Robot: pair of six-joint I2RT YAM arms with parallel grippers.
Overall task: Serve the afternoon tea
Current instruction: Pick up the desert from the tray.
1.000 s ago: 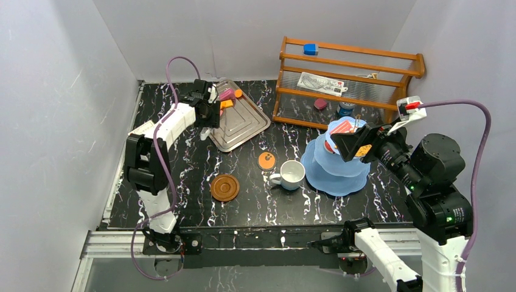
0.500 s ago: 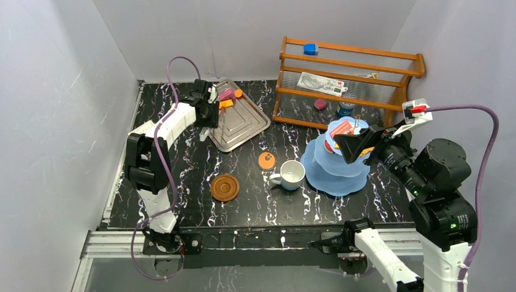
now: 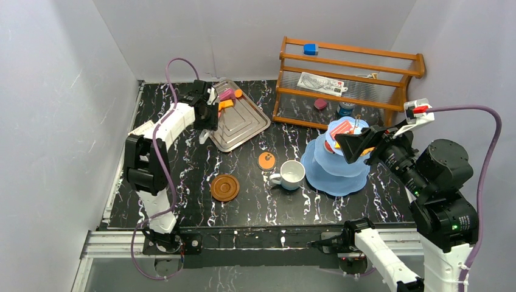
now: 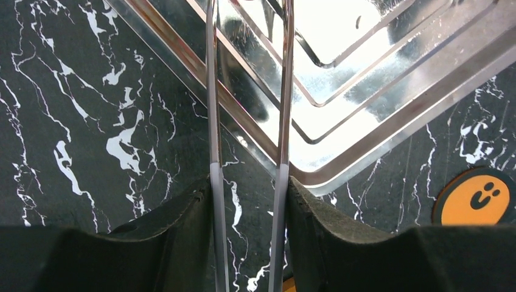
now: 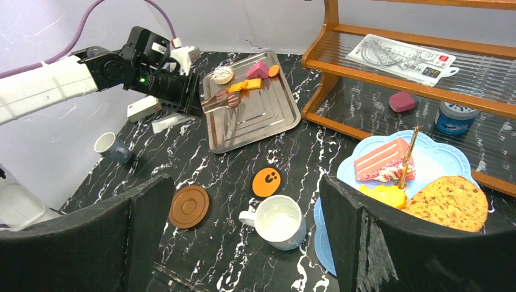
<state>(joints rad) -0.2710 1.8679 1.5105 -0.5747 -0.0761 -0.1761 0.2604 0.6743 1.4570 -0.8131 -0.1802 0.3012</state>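
My left gripper (image 4: 246, 204) is shut on the metal tongs (image 4: 281, 109), whose two arms run between its fingers out over the silver tray (image 3: 246, 125). The tong tips (image 5: 222, 101) lie against an orange pastry (image 5: 245, 86); whether they pinch it I cannot tell. A cream donut (image 5: 223, 75) and a pink cake (image 5: 257, 69) sit at the tray's far end. My right gripper (image 5: 246, 201) hangs open above the light-blue stand (image 3: 334, 173). The stand's top tier holds a pink cake slice (image 5: 380, 159), a cookie (image 5: 450, 198) and a yellow pastry (image 5: 383, 194). The white mug (image 3: 292, 174) stands beside the stand.
A brown saucer (image 3: 224, 187) and an orange face coaster (image 3: 266, 160) lie mid-table. A grey mug (image 5: 111, 146) stands at the left near a white box (image 5: 143, 109). A wooden rack (image 3: 347, 79) with small items fills the back right.
The left gripper has squeezed the tongs slightly narrower. The right arm has drifted a little to the right, its gripper still open over the stand.
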